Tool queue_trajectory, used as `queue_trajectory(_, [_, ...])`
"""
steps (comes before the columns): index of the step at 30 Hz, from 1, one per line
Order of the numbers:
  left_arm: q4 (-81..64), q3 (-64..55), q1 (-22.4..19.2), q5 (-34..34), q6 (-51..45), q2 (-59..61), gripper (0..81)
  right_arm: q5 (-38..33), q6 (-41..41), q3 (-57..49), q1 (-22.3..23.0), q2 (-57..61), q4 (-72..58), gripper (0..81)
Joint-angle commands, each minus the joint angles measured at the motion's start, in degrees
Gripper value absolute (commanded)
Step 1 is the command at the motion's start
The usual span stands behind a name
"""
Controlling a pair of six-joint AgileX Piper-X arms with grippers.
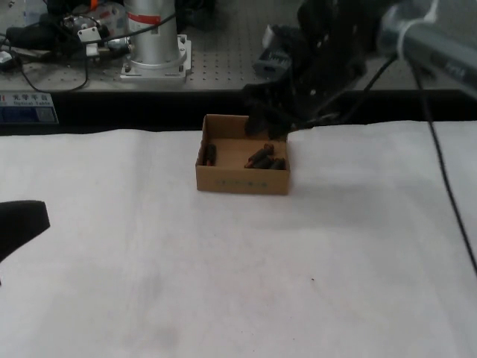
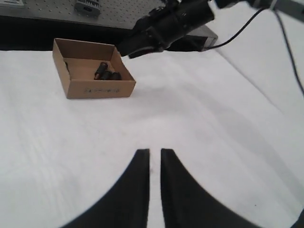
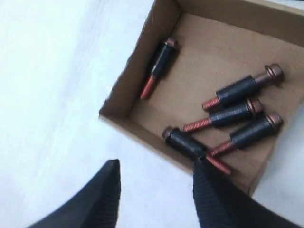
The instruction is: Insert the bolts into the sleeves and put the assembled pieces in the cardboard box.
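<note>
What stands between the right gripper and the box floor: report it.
Nothing visible does. The right gripper hangs open above the box, over one wall. Five assembled pieces lie on the floor, with bare cardboard left between them.

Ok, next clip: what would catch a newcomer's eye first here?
The cardboard box at the back edge of the white-covered bench draws the eye first, with five assembled pieces lying inside: copper-coloured bolts in black sleeves. The right gripper hangs open just above the box's edge. The left gripper is held high over the bare bench, well away from the box.
</note>
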Motion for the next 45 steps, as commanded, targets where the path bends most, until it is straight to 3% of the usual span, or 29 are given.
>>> queue_trajectory(1, [2.4,-0.3,0.2,-2.2,4.0,-0.6,6.5,2.5,-2.2,0.1,-0.1,-4.2,4.9,35.7])
queue_trajectory(7, [4.4,3.2,0.2,-4.7,4.0,-0.6,6.5,10.0,-5.0,8.0,2.0,-16.4,7.5,30.4])
queue_trajectory(15, [4.0,11.7,0.2,-4.7,3.3,-0.6,6.5,14.9,-4.0,34.1,5.8,-38.1,3.2,30.4])
queue_trajectory(23, [-1.9,19.6,0.2,-4.7,-10.8,-0.6,6.5,15.9,6.2,64.1,9.7,-64.6,-6.2,30.4])
queue_trajectory(35, [-9.7,30.4,0.2,-4.7,-11.1,-0.6,6.5,24.7,20.7,94.1,13.0,-99.8,-12.7,30.4])
queue_trajectory(45, [-5.7,30.9,0.2,-5.1,-11.1,-0.6,6.5,29.9,32.6,109.1,13.0,-109.9,-18.4,30.4])
